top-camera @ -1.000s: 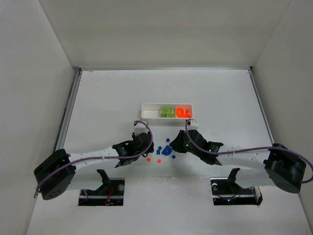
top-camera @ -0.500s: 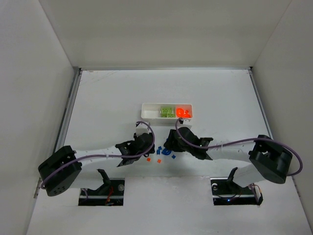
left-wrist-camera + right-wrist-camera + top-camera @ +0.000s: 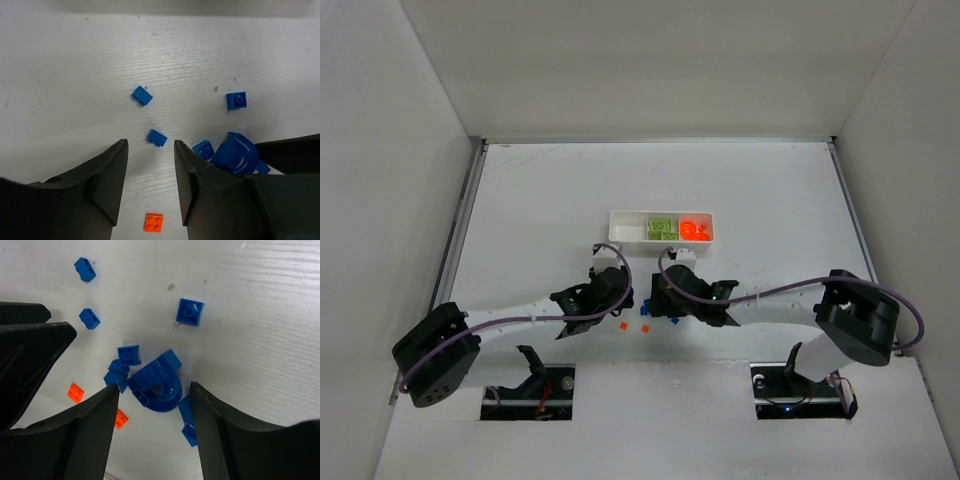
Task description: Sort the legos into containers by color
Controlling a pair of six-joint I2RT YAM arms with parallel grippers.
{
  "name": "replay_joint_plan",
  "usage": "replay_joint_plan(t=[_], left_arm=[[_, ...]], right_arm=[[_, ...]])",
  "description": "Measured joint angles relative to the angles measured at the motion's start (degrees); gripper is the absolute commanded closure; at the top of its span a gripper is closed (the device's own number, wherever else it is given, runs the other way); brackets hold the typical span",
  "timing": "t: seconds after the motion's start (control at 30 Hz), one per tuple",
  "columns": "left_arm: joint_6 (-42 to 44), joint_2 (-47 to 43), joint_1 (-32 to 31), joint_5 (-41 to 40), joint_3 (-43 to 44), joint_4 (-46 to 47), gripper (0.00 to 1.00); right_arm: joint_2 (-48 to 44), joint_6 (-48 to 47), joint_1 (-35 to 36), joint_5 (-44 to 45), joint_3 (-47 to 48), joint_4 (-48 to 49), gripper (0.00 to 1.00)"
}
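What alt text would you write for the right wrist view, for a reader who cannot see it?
The right pincer, open, frames a curved blue lego lying on a white table. Smaller blue legos lie scattered around it, with two orange legos at the lower left.

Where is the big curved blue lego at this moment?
In the right wrist view the curved blue lego lies on the table between the open fingers of the right gripper, with smaller blue legos close around it.
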Motion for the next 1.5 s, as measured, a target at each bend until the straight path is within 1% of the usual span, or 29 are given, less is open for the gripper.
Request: replay_joint_plan(t=[0.13, 0.27, 0.37, 0.43, 0.5, 0.6, 0.67, 0.8, 0.87, 1.13, 1.37, 1.5], left_arm=[[0.0, -2.0, 0.5, 0.0, 0.0, 0.0, 0.61], [0.0, -2.1, 0.5, 0.0, -0.1, 0.0, 0.61], [0.0, -2.2, 0.5, 0.0, -0.2, 0.0, 0.61], [0.0, -2.8, 0.6, 0.0, -0.4, 0.0, 0.61], [0.0, -3.6, 0.7, 0.0, -0.9, 0.0, 0.61], [0.0, -4.8, 0.9, 0.0, -1.2, -0.5, 0.61], [0.0, -5.5, 1.1, 0.0, -1.3, -0.9, 0.61], [0.0, -6.7, 1.5, 0.0, -1.4, -1.4, 0.61], [0.0, -7.3, 1.7, 0.0, -1.6, -1.5, 0.61], [0.0, -8.7, 2.0, 0.0, -2.1, -2.3, 0.61], [0.0, -9.0, 2.0, 0.0, -2.1, -3.2, 0.61], [0.0, -11.4, 2.5, 0.0, -2.1, -4.5, 0.61]], right_arm=[[2.5, -1.3, 0.7, 1.2, 2.2, -0.7, 0.38], [3.9, -1.9, 0.7, 2.1, 3.4, -0.9, 0.41], [4.4, -2.2, 0.7, 2.8, 3.8, -1.2, 0.49], [4.8, -2.3, 0.7, 3.3, 4.0, -1.4, 0.52], [5.2, -2.3, 0.8, 3.7, 4.7, -2.1, 0.52], [5.7, -2.5, 1.4, 4.8, 5.6, -3.2, 0.49], [6.2, -3.0, 1.9, 5.4, 6.3, -4.2, 0.49], [7.2, -3.7, 2.9, 6.7, 7.9, -6.1, 0.58], [7.4, -3.9, 3.0, 7.2, 8.4, -6.8, 0.61], [6.3, -4.0, 3.3, 8.1, 8.2, -8.2, 0.61], [0.3, -4.5, 2.6, 7.3, 6.7, -8.2, 0.61], [-2.0, -6.0, 0.5, 5.7, 6.9, -7.6, 0.61]])
